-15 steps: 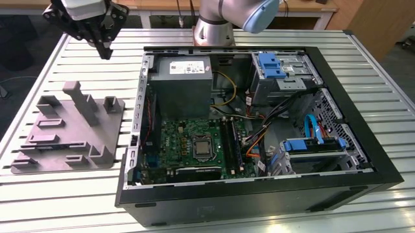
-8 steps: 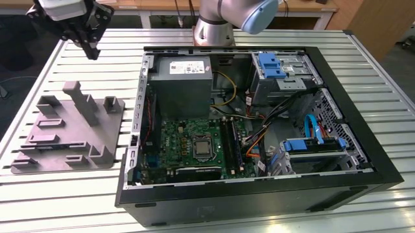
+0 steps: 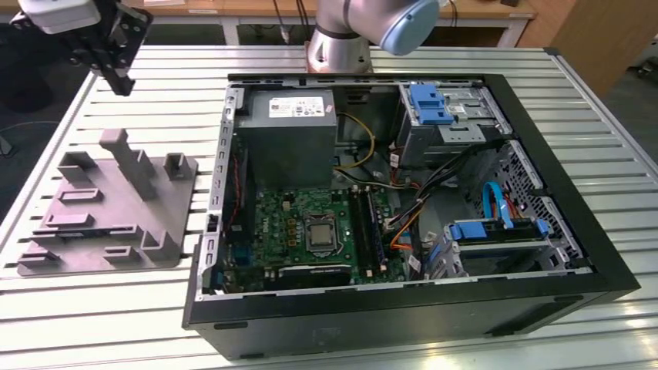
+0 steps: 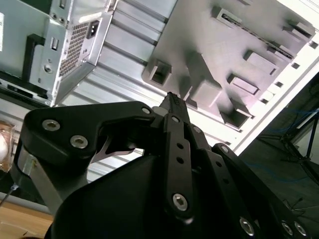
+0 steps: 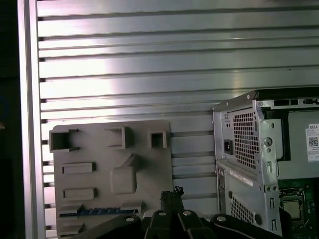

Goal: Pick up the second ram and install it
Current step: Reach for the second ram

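We're on the pickup: gripper (image 3: 122, 81), upper left of the exterior view, closed and empty; ram (image 5: 94, 211) lying on the tray (image 3: 113, 220); we'd need jaws opened, lined up.

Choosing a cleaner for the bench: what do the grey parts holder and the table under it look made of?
The parts holder looks like matte grey plastic, perhaps printed: uniform dull colour, blocky pockets. The table looks like bare aluminium or similar metal: silvery ribbed slats with bright glare.
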You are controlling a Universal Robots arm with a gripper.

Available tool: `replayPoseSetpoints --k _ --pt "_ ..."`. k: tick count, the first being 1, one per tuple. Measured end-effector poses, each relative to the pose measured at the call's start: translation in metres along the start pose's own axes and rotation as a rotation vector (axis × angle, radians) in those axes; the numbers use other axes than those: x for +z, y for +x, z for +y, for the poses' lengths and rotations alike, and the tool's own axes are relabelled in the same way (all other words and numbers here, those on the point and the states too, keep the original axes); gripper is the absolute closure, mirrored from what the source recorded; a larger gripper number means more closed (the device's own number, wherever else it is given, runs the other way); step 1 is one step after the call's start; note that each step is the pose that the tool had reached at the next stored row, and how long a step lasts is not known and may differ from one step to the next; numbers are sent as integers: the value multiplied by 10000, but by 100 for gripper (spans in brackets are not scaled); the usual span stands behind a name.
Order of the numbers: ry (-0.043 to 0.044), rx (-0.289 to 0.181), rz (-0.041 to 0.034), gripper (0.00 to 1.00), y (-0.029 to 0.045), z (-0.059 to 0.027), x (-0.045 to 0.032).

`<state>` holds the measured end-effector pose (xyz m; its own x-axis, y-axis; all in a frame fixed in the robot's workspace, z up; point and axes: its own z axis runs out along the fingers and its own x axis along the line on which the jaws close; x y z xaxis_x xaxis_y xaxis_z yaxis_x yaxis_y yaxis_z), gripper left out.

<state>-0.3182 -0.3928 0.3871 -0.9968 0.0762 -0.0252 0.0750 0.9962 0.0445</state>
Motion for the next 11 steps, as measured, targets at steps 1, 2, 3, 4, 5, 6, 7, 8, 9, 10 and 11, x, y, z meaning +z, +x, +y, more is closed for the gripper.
replayPoseSetpoints --k 1,2,3,4,5,6,7,8,9,10,11 --pt "0 -1 0 90 34 -1 1" --pt "0 0 0 90 68 -2 2" --pt "1 1 1 90 100 -3 2" --pt "1 2 1 90 135 -4 3" --pt "0 1 1 90 167 -6 4" --pt "1 1 1 90 198 -7 5" --pt "0 1 0 90 230 -9 6" --pt "0 0 0 90 261 -10 7" --pt "0 0 1 90 292 -12 7" --pt "1 0 1 90 322 -13 7" --pt "0 1 1 90 356 -15 9"
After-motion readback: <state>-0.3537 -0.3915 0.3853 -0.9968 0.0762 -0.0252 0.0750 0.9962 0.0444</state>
